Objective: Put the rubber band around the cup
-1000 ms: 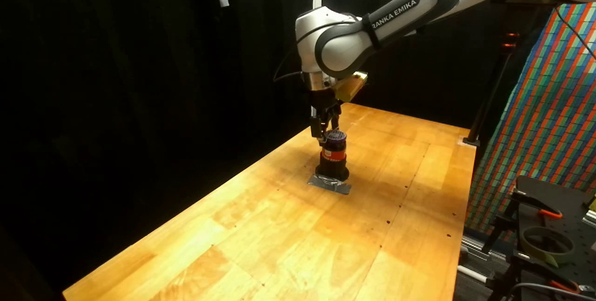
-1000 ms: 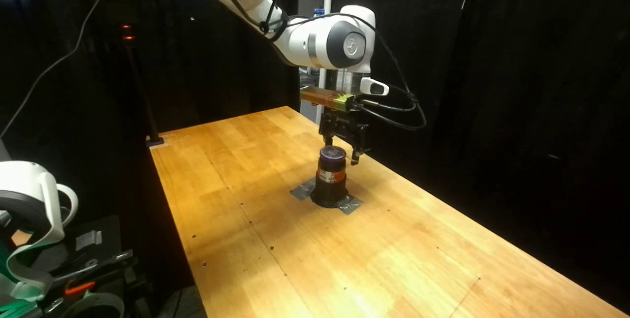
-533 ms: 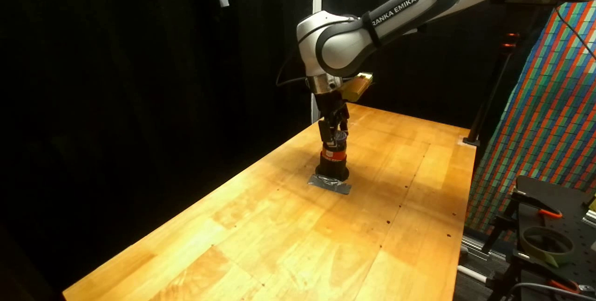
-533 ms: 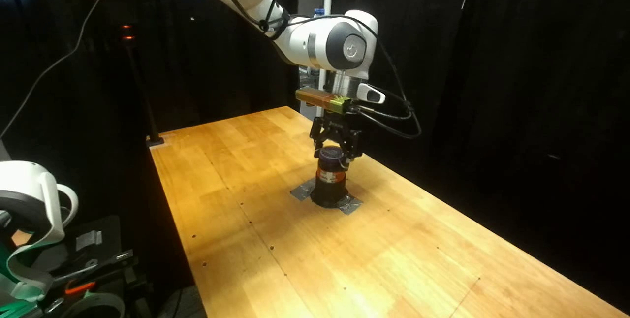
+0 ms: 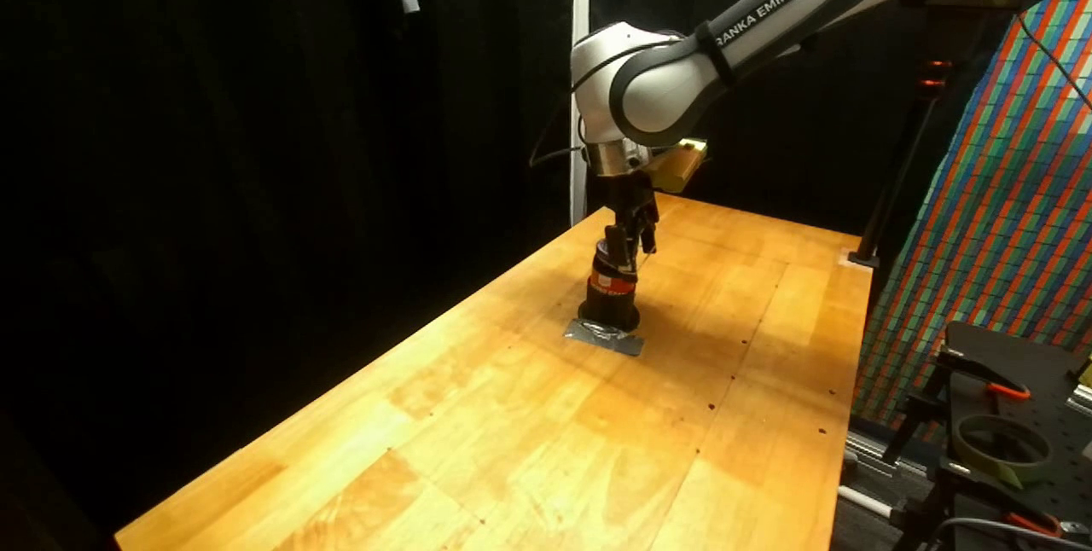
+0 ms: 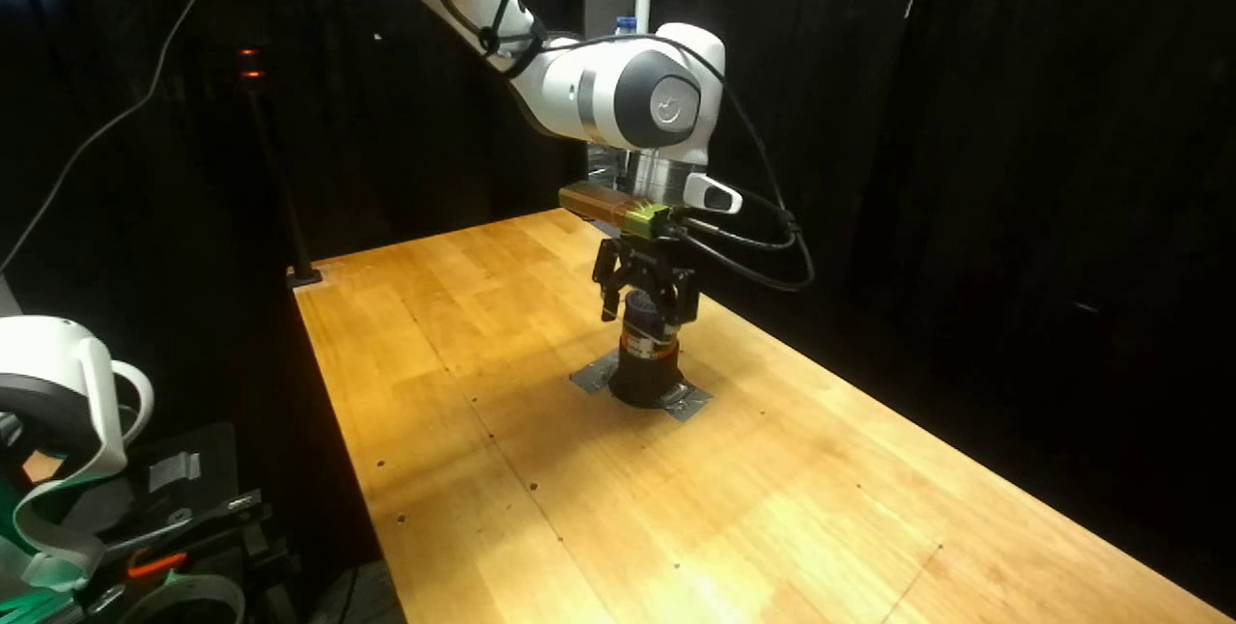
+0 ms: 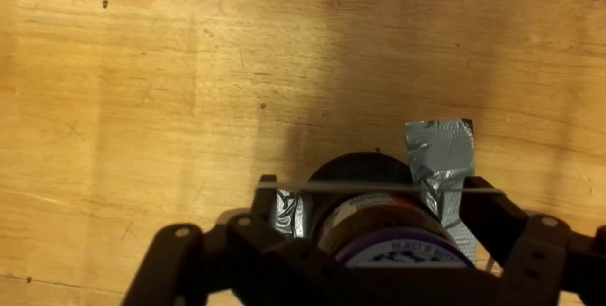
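The cup (image 5: 612, 283) is a dark upright jar with an orange-red and white label, standing in a black base; it shows in both exterior views (image 6: 645, 347). The wrist view shows its purple-rimmed lid and side (image 7: 383, 218). My gripper (image 6: 649, 314) is open around the cup's upper part, one finger on each side; it shows also in an exterior view (image 5: 638, 261). The pale rubber band (image 7: 364, 186) is stretched between the two fingertips (image 7: 373, 185), crossing beside the cup's side. The far side of the band is hidden.
Grey tape (image 7: 440, 149) fixes the base to the wooden table (image 5: 512, 432). Black curtains hang around the table. A side table with a tape roll (image 5: 1002, 449) stands beyond one edge. A black post (image 6: 280, 180) stands at a table corner.
The gripper has come across from beside the cup to straddle its upper part. It has moved across the cup, rightward or leftward depending on the exterior view. The base has stayed put.
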